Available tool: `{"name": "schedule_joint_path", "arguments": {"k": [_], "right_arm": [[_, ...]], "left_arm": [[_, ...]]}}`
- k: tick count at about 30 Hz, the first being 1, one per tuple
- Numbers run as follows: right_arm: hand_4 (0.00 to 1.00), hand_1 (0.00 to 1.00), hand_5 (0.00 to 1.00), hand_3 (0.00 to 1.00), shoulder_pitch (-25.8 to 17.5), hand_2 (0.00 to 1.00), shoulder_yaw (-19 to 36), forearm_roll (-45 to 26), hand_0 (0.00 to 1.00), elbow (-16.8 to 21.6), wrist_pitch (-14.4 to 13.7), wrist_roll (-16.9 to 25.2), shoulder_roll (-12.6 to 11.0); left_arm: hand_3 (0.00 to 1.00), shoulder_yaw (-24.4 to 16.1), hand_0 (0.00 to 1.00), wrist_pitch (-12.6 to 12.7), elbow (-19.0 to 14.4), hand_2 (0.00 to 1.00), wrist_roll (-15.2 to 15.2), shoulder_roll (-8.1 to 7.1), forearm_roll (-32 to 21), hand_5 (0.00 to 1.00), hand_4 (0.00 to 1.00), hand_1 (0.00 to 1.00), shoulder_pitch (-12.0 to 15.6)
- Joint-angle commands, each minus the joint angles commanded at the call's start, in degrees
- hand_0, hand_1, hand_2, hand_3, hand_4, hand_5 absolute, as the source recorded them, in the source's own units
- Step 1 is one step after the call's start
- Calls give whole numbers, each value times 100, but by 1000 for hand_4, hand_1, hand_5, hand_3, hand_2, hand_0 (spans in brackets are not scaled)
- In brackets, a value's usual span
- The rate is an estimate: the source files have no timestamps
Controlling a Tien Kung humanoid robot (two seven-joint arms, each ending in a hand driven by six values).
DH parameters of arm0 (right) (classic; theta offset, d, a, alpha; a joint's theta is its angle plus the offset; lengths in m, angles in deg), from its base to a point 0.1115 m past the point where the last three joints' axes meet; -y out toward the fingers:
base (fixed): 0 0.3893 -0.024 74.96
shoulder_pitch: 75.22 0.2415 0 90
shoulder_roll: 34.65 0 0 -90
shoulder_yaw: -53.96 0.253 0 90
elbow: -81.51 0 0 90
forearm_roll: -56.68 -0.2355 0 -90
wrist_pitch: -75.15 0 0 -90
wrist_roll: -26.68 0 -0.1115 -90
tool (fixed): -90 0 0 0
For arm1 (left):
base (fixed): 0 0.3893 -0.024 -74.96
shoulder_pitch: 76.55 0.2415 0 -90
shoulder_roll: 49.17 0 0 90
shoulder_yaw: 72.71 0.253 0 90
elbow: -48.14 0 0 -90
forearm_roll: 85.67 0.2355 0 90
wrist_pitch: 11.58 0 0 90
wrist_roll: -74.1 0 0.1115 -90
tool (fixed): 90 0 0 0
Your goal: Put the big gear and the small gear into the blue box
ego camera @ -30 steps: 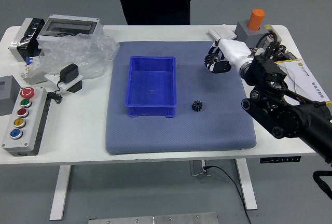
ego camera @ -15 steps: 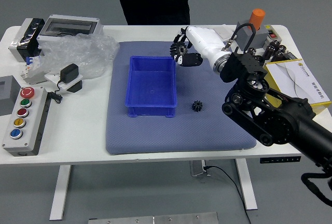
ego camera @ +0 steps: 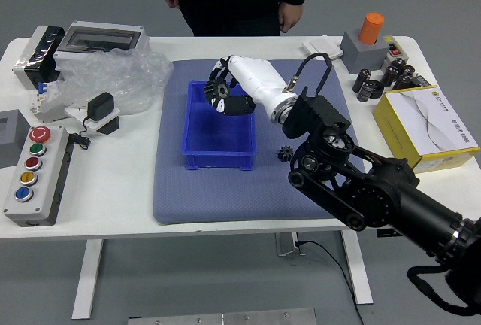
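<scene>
Right hand [ego camera: 257, 77], gripping its load, had swung from the upper right to just left of top centre as I steered. A person's hands [ego camera: 290, 16] hung idle above. Below, the blue box [ego camera: 218, 161] seemed lined up with the held big gear [ego camera: 217, 90], so I judged lowering came next. The small gear [ego camera: 285, 153] still waited near centre, right of the box.

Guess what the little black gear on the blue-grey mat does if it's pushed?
The small black toothed gear seems to lie flat on the blue-grey mat, so it would probably slide, not roll. Its crisp teeth suggest something stiff that shouldn't bend. Lying that way, it likely won't tip either.
</scene>
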Motion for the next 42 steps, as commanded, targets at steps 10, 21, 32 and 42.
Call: {"name": "schedule_joint_path", "arguments": {"k": [10, 21, 32, 42], "right_arm": [[697, 618, 283, 744, -98, 681, 109, -132, 674, -127, 396, -157, 140], [856, 705, 354, 935, -102, 848, 241, -237, 763, -126, 549, -195, 108], [870, 698, 368, 871, -182, 822, 427, -275, 758, 173, 609, -252, -281], [857, 684, 363, 821, -322, 799, 384, -395, 742, 406, 764, -410, -934]], "left_arm": [[685, -21, 724, -30, 0, 678, -5, 4, 66, 21, 429, 675, 7], [688, -27, 724, -32, 0, 679, -5, 10, 78, 17, 429, 675, 9], [686, -8, 724, -7, 0, 679, 8, 5, 17, 16, 427, 675, 3], [685, -22, 724, 8, 0, 679, 21, -36, -18, 18, 427, 675, -15]]}}
